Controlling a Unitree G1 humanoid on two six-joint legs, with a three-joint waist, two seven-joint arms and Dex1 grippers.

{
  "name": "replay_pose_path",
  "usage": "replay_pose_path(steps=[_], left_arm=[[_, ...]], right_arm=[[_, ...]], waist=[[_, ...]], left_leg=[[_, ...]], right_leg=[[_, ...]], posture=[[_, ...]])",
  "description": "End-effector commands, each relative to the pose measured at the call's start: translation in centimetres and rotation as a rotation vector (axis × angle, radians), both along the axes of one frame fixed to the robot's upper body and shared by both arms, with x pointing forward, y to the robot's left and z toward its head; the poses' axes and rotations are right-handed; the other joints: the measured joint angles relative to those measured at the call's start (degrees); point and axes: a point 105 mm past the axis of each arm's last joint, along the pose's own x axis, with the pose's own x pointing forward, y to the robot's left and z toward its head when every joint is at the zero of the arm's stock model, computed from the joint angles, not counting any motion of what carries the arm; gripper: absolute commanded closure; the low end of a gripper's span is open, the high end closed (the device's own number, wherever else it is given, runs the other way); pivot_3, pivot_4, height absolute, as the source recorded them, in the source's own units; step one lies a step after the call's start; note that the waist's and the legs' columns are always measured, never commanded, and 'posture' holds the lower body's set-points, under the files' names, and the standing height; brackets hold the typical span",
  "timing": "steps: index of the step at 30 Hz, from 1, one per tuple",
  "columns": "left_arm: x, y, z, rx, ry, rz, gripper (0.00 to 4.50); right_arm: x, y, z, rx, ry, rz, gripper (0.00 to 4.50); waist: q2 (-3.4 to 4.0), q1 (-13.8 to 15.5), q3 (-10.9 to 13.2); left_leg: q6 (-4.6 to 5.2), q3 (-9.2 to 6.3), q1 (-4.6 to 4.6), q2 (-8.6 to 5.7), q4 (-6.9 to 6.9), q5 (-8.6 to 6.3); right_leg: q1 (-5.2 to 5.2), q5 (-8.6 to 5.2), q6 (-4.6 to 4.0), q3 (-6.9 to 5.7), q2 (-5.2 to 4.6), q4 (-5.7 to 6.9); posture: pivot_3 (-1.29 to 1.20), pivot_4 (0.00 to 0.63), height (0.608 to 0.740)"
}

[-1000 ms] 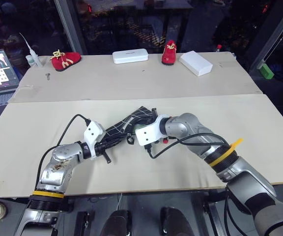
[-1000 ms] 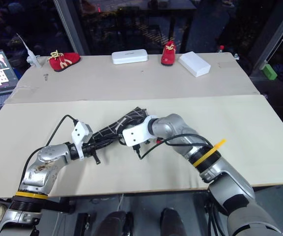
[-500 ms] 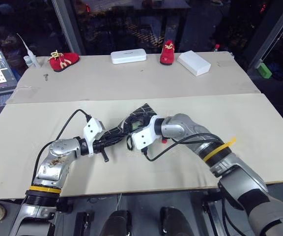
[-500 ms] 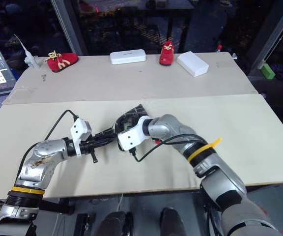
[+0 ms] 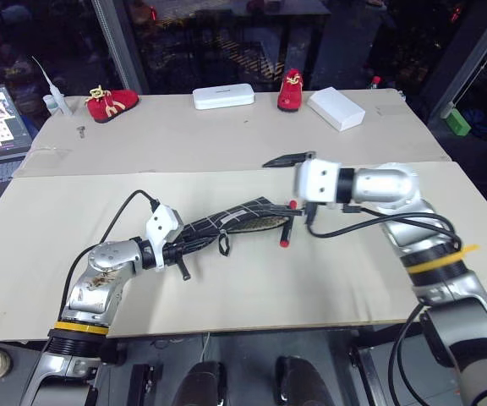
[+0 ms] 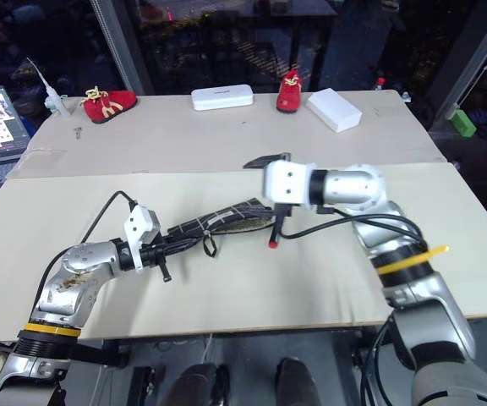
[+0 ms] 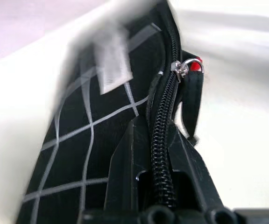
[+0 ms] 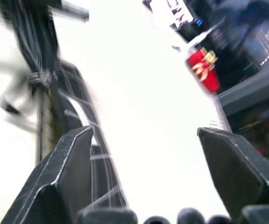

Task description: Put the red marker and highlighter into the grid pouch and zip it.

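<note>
Your worktop (image 5: 328,279) is two pale boards butted together, with dark glass behind the far edge. The grid pouch (image 5: 235,222) lies near the middle, its mouth gaping at the right end, where the red marker (image 5: 287,228) lies on the table. Your left end effector (image 5: 194,244) is clamped on the pouch's left end; the left wrist view adds the zip teeth running between its fingers (image 7: 125,172) and the silver slider. Your right end effector (image 5: 286,158) hangs above the pouch, fingers wide apart. Its wrist view catches a red shoe (image 8: 204,70) on the far left.
</note>
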Motion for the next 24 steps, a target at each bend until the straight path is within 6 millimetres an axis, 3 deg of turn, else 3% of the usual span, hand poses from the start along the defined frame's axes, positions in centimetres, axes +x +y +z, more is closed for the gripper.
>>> replay_pose_path(steps=[1, 6, 9, 21, 24], left_arm=[[0.4, 0.7, 0.9, -0.012, -0.042, 0.053, 4.5], [0.4, 1.4, 0.9, -0.018, -0.042, 0.09, 4.5], [0.4, 1.7, 0.9, -0.024, -0.044, 0.113, 4.5], [1.0, 2.0, 1.6, -0.053, -0.061, 0.151, 4.5], [0.8, 1.9, 1.3, -0.056, -0.056, 0.154, 4.5]], right_arm=[[-0.8, -1.7, 1.5, 0.164, 0.187, -0.146, 0.55], [0.6, -2.7, -2.2, 0.246, 0.435, -0.494, 0.55], [1.0, -3.2, -4.1, 0.233, 0.485, -0.64, 0.55], [2.6, -3.3, -7.2, 0.21, 0.514, -0.864, 0.55], [3.2, -3.3, -8.9, 0.202, 0.546, -0.918, 0.55]], waist=[[0.0, 0.11, 0.0], [-0.02, -0.06, -0.02], [-0.02, 0.16, -0.02], [-0.02, 0.38, -0.02], [-0.02, 0.24, -0.02]], left_leg=[[0.0, -0.01, 0.01, 0.0, 0.0, 0.0], [0.01, 0.01, 0.13, 0.03, -0.01, -0.01], [0.01, 0.02, 0.0, -0.02, -0.02, -0.01], [0.02, 0.03, -0.07, -0.07, -0.01, -0.01], [0.02, 0.03, -0.08, -0.07, -0.01, -0.01]], right_leg=[[0.01, 0.0, 0.0, 0.0, -0.02, -0.12], [0.04, 0.01, -0.02, 0.12, -0.03, -0.19], [-0.08, 0.01, -0.03, 0.11, -0.07, -0.18], [-0.08, 0.01, -0.01, 0.05, -0.06, -0.28], [-0.06, 0.01, -0.01, 0.03, -0.04, -0.29]], posture=[[0.0, 0.15, 0.74], [0.0, 0.15, 0.74], [0.0, 0.15, 0.74], [0.0, 0.15, 0.74], [0.0, 0.15, 0.74]])
